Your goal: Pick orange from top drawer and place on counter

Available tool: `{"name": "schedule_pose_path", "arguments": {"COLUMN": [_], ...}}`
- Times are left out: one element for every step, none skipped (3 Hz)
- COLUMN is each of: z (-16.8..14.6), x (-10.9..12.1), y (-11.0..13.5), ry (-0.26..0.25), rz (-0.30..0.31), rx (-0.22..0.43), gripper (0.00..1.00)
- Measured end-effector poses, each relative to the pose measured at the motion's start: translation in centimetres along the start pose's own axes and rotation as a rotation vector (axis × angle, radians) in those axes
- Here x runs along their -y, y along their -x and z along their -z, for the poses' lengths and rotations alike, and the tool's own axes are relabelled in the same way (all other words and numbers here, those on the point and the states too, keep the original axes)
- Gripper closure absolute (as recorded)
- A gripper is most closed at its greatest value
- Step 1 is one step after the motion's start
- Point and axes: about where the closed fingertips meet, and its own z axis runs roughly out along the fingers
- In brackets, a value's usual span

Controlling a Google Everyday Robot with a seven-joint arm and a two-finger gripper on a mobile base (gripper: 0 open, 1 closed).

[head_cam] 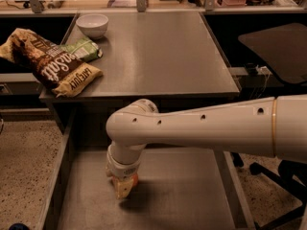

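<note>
Hovering at 7 o'clock in the shallow grey metal drawer, your hand is on the small round orange, its grasp impossible to tell; lifting to the grey metal bench at 12 o'clock is left.

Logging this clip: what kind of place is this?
Likely a lab or office: metal counter over a drawer, chair base at right, bench behind. The hand is in the drawer by the orange.
</note>
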Motion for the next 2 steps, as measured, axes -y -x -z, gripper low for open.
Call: {"name": "schedule_pose_path", "arguments": {"z": [0.56,0.93], "x": [-0.11,-0.27], "y": [-0.19,-0.52], "ry": [-0.019,-0.026], "rz": [0.022,0.034], "rx": [0.033,0.067], "gripper": [1.00,0.00]}}
